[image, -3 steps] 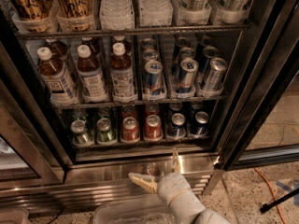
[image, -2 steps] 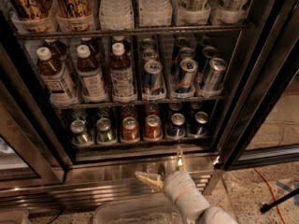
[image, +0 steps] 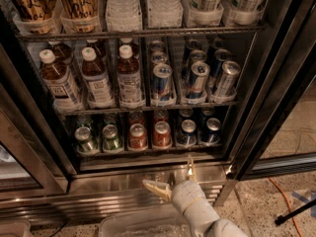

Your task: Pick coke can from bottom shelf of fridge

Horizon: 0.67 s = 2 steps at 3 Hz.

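Note:
The fridge [image: 276,83] stands open before me with its black door frame. On the bottom shelf [image: 148,152] stand rows of short cans: green at the left, two red coke cans [image: 161,133] [image: 138,136] in the middle, dark blue at the right. My gripper [image: 172,176] is low in the view, in front of the steel slatted base [image: 98,201], just below and slightly right of the red cans. It is open and empty, with one finger pointing up and one to the left.
The rack above holds brown-drink bottles [image: 96,78] and tall silver-blue cans [image: 197,78]. A clear plastic bin [image: 133,223] sits at the bottom edge. An orange cable [image: 286,196] lies on the speckled floor at the right. The right door frame stands close.
My gripper has moved slightly right. The cans have not moved.

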Motion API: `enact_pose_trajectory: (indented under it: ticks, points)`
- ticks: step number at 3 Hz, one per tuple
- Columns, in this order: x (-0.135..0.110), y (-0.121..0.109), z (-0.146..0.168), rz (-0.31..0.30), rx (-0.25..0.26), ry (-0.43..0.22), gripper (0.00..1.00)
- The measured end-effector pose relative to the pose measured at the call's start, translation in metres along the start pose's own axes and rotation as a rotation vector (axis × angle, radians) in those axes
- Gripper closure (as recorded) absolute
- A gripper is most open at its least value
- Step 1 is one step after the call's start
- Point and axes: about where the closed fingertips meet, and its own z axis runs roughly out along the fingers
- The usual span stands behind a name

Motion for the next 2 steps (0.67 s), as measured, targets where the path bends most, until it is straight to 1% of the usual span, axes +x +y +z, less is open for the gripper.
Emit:
enact_pose_trajectory:
  ticks: [1,2]
  points:
    - [0.009,-0.011,0.014,0.022,0.055,-0.010,0.00]
    - [0.020,-0.019,0.023,0.018,0.086,-0.025,0.00]
